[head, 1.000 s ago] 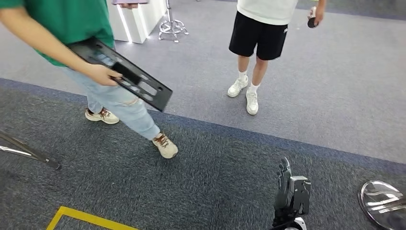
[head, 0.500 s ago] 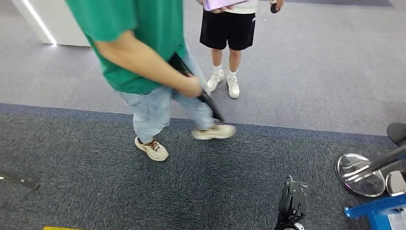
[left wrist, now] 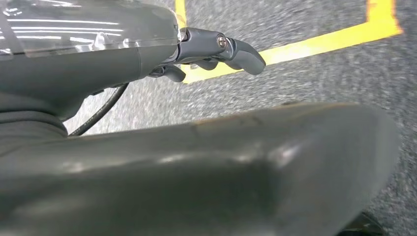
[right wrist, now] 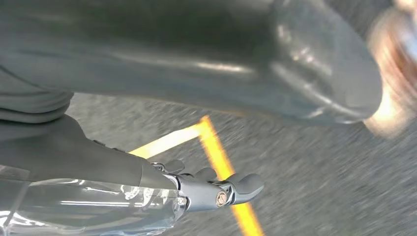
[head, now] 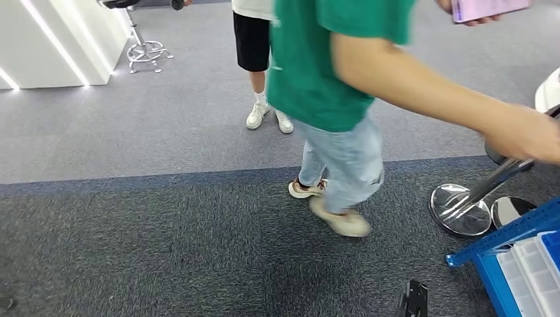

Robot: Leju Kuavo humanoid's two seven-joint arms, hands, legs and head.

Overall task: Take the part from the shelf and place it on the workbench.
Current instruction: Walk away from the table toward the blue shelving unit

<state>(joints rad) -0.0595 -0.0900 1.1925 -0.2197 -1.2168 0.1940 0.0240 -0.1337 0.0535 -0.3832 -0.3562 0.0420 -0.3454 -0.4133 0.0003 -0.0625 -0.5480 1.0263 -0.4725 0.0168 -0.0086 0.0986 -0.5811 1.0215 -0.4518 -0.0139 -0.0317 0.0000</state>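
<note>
Starting at the far left of the head view, a white counter [head: 46, 46] and a stool [head: 146, 50] stand well back on the pale floor. They seem only furniture and no part of the job. Next comes a person in black shorts [head: 253, 39], standing apart and, I think, only watching. In the middle a person in a green shirt [head: 317, 59] walks across and stretches one arm to the right, probably toward the work place there. What that arm's hand holds seems to be the chrome pole of a stool. Further right is the chrome foot [head: 460, 211] of another stool, and at the right edge the blue shelf [head: 492, 246] with pale bins [head: 538, 271]. Where the part lies I cannot tell; I judge it should be looked for at this shelf. The right hand [head: 413, 300] shows low in front as a dark tip, so the grasp is not yet begun. The wrist views add what the head view cannot give. The left hand [left wrist: 123, 64] hangs over the carpet [left wrist: 344, 78] with loose fingers [left wrist: 243, 51] away from the thumb, grasping nothing. The right hand [right wrist: 98, 167] is the same, fingers [right wrist: 243, 184] relaxed and empty. Both hang because the robot is walking, I suppose. Yellow tape [left wrist: 314, 42] marks the floor under them.
</note>
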